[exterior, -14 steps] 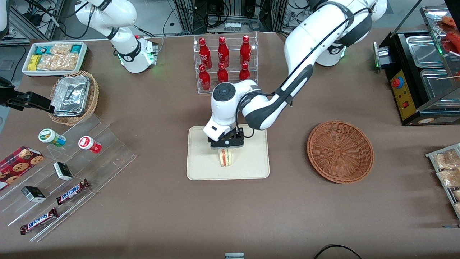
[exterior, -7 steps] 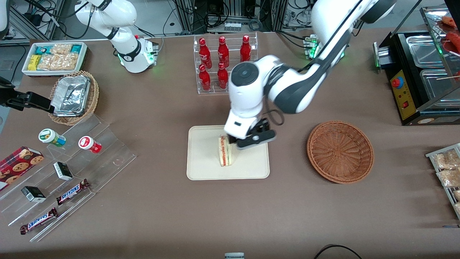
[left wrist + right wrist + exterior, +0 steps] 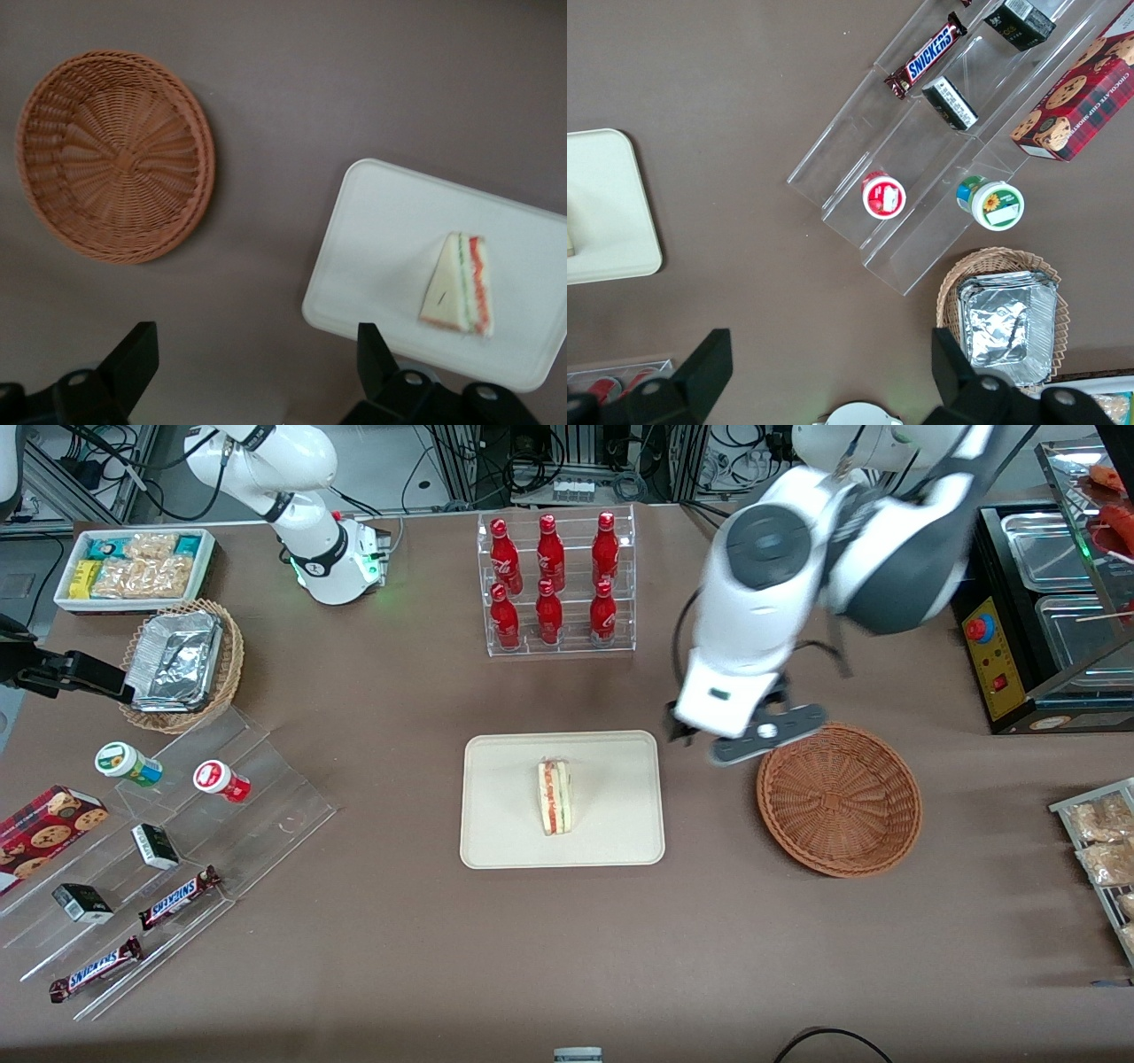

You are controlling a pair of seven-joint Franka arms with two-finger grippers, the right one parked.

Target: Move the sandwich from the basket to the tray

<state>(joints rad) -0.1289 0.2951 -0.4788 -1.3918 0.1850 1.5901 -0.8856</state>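
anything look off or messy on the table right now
Nothing stands out. The sandwich stands on its edge on the tray, intact; the basket is empty and upright. The claw is open, above the table between tray and basket.

The working left arm reaches out over the tabletop point(image 3: 372, 957) from its own end, forearm angled down and wrist turned downward. Its pincer point(image 3: 753, 740) hangs raised above the surface, holding nothing. In the wrist view the two dark fingers point(image 3: 133, 359) stand wide apart with only bare surface showing between them.
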